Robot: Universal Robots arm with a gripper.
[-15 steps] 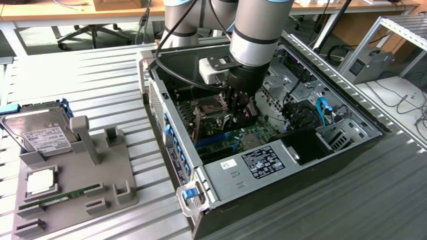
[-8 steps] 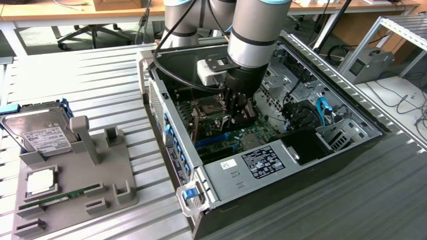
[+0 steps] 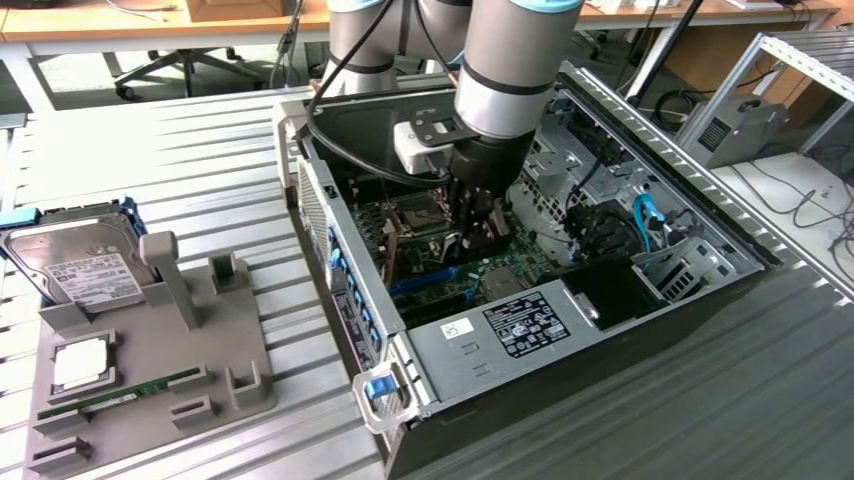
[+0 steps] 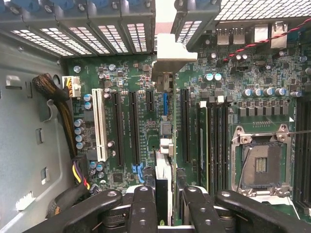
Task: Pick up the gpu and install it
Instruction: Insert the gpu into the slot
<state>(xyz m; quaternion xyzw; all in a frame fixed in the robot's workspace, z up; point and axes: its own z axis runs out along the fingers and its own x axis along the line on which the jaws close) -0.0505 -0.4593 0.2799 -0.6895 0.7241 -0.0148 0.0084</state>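
The gpu (image 4: 162,187) shows edge-on in the wrist view as a thin dark card ending in a silver bracket (image 4: 167,53) near the case's rear slot openings. My gripper (image 4: 170,206) is shut on it, with black fingers (image 4: 145,208) on either side. The card hangs over the green motherboard (image 4: 146,73), running along the long black expansion slots (image 4: 133,126); whether it touches a slot I cannot tell. In the exterior view my gripper (image 3: 478,235) reaches down inside the open computer case (image 3: 534,330), and the gpu (image 3: 491,245) is a dark shape below it.
A white slot (image 4: 100,124), a cable bundle (image 4: 58,97), an empty CPU socket (image 4: 260,162) and memory slots (image 4: 216,145) surround the card. On the exterior view's left, a grey holder (image 3: 200,370) carries a hard drive (image 3: 80,270), a processor (image 3: 83,362) and a green RAM stick (image 3: 120,398).
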